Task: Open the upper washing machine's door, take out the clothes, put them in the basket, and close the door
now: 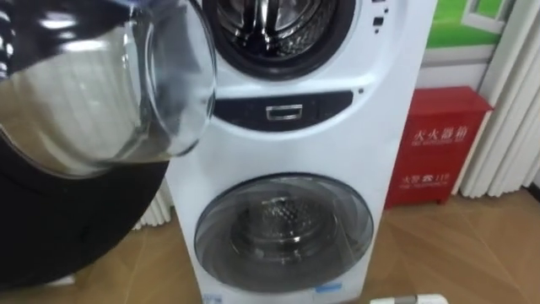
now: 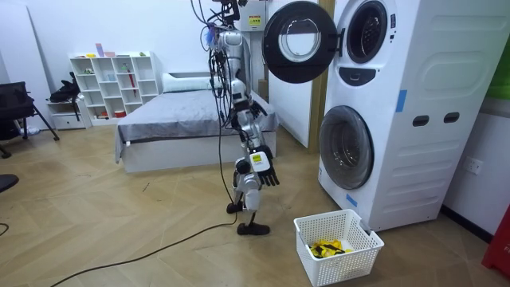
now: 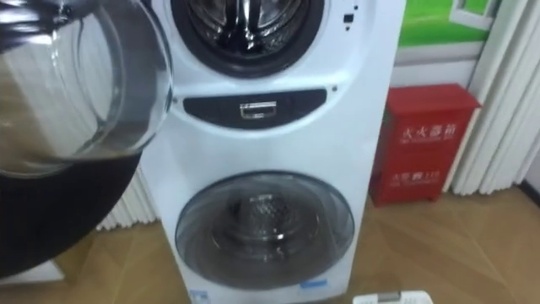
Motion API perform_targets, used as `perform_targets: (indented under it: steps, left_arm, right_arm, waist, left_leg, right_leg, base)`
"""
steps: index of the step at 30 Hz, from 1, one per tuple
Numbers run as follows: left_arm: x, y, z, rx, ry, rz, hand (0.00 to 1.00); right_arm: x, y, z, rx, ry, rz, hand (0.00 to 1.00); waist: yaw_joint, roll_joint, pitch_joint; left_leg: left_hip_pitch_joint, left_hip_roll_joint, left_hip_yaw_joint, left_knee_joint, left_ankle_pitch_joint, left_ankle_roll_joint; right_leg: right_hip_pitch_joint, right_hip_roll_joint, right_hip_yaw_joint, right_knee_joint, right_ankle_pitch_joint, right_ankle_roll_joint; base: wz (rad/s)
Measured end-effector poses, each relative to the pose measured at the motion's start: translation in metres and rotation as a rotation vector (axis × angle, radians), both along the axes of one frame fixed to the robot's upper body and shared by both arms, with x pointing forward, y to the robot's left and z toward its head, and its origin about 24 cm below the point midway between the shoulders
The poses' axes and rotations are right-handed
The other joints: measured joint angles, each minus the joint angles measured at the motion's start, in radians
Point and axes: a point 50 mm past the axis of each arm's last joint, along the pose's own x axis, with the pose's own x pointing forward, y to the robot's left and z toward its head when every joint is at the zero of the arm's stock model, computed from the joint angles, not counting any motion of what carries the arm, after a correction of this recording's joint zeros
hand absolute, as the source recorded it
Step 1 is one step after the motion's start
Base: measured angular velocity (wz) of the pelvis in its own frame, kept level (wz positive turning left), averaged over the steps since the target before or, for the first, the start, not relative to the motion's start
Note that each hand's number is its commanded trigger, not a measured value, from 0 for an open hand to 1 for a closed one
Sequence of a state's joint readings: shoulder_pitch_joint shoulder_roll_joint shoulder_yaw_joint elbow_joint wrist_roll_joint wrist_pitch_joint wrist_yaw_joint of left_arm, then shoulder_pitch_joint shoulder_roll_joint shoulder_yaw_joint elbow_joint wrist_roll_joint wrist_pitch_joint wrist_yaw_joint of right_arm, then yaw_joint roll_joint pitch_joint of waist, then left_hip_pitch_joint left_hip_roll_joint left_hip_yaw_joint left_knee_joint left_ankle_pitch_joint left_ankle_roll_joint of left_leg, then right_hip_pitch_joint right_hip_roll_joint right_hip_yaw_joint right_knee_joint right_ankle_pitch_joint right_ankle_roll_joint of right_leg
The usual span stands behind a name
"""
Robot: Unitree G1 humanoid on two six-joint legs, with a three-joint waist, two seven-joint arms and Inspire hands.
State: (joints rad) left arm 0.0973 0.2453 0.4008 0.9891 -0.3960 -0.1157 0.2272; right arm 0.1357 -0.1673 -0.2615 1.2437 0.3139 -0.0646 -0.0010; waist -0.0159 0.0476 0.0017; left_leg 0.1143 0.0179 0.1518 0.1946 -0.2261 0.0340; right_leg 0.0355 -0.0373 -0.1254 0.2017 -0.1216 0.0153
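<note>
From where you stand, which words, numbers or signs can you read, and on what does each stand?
Only the red cabinet's large characters can be quoted surely.
Red cabinet: two rows of white characters, 灭火器箱 (fire extinguisher box) above 火警 119.
Washing machine, dark panel: small display, too blurred.
Blue label on its side: too small.

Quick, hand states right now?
Left hand: open.
Right hand: open, fingers relaxed, hanging at the robot's side, holding nothing.
</note>
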Motion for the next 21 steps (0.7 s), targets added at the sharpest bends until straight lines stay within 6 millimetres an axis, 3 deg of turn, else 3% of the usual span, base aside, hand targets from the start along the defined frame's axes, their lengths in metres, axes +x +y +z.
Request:
perform_targets:
  steps: [1,5,8,10,11,12,13,16,21]
  left_arm:
    - [0.009,0.013,0.011,0.031,-0.058,0.042,0.00]
    - [0.041,0.047,0.051,0.152,-0.216,0.080,0.00]
    - [0.067,0.064,0.083,0.223,-0.330,0.081,0.00]
    - [0.095,0.072,0.124,0.309,-0.466,0.056,0.00]
    - [0.102,0.073,0.136,0.334,-0.503,0.043,0.00]
    - [0.115,0.077,0.161,0.387,-0.573,0.017,0.00]
    - [0.124,0.079,0.185,0.438,-0.642,-0.001,0.00]
    - [0.146,0.073,0.231,0.502,-0.805,-0.056,0.00]
    - [0.163,0.053,0.275,0.546,-0.958,-0.152,0.00]
  right_arm:
    - [0.002,-0.004,0.002,-0.017,-0.012,0.006,0.00]
    - [0.000,-0.008,0.003,-0.032,-0.005,0.025,0.00]
    - [-0.007,-0.013,0.004,-0.040,-0.001,-0.014,0.00]
    - [-0.009,-0.015,0.005,-0.045,-0.003,-0.034,0.00]
    - [-0.009,-0.015,0.005,-0.044,-0.004,-0.035,0.00]
    - [-0.010,-0.015,0.005,-0.042,0.001,-0.028,0.00]
    - [-0.008,-0.014,0.005,-0.040,-0.001,-0.011,0.00]
    - [-0.005,-0.013,0.005,-0.032,-0.003,0.023,0.00]
    - [-0.004,-0.009,0.004,-0.011,-0.001,0.039,0.00]
  waist:
    - [0.004,0.016,-0.0059]
    - [0.015,0.023,-0.0051]
    - [0.021,0.043,-0.0017]
    - [0.025,0.053,0.0034]
    - [0.027,0.053,0.0038]
    - [0.029,0.058,0.0030]
    - [0.026,0.056,0.0002]
    - [0.021,0.066,0.0023]
    - [0.016,0.060,0.0067]
  left_leg:
    - [-0.001,0.004,0.001,-0.001,-0.002,-0.004]
    - [0.002,0.009,-0.006,-0.021,0.004,-0.014]
    - [0.001,0.009,-0.021,-0.027,0.004,-0.014]
    - [-0.007,0.007,-0.029,-0.032,0.004,-0.014]
    - [-0.009,0.007,-0.032,-0.033,0.004,-0.014]
    - [-0.014,0.006,-0.035,-0.035,0.004,-0.014]
    - [-0.014,0.006,-0.036,-0.036,0.004,-0.014]
    - [-0.014,0.006,-0.043,-0.036,0.004,-0.014]
    - [-0.017,0.004,-0.048,-0.032,0.004,-0.013]
  right_leg:
    - [0.000,0.005,-0.002,-0.003,0.002,-0.003]
    - [0.003,0.014,-0.005,-0.017,0.004,-0.010]
    - [0.006,0.014,-0.015,-0.020,0.002,-0.008]
    - [0.000,0.013,-0.016,-0.021,0.000,-0.006]
    - [-0.001,0.013,-0.016,-0.023,0.000,-0.006]
    - [0.000,0.013,-0.015,-0.033,0.000,-0.006]
    - [0.000,0.014,-0.015,-0.034,0.000,-0.006]
    - [0.003,0.014,-0.016,-0.034,-0.001,-0.004]
    - [0.005,0.010,-0.029,-0.034,-0.001,-0.003]
  base:
    - [-0.03]
    - [0.04]
    - [0.12]
    - [0.12]
    - [0.12]
    - [0.05]
    - [0.05]
    - [0.06]
    - [0.07]
